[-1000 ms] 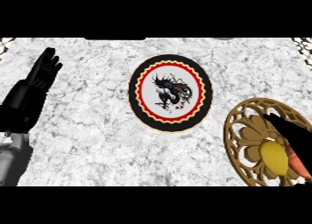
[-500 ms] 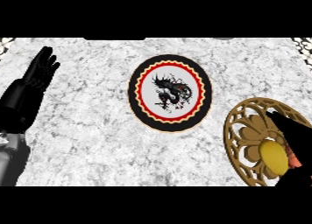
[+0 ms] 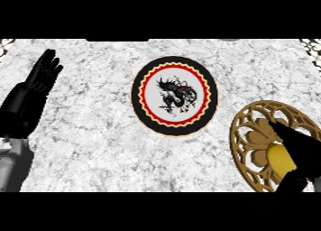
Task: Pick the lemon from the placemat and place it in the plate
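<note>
Yellow lemon [image 3: 281, 156] lies on the gold placemat [image 3: 251, 135] at lower right, the right hand [image 3: 304, 151] over it, fingers seemingly closing but not clearly gripping; lifting and placing in the central plate [image 3: 174, 95] remain. At the left edge, the left hand [image 3: 38, 83] rests, fingers straight, above the white marble counter [image 3: 96, 144].

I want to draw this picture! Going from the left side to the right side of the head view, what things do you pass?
Left hand, open with fingers up → plate with the dragon picture → gold placemat → lemon on the placemat. The right hand lies over the lemon and placemat, so its place in line is unclear.
</note>
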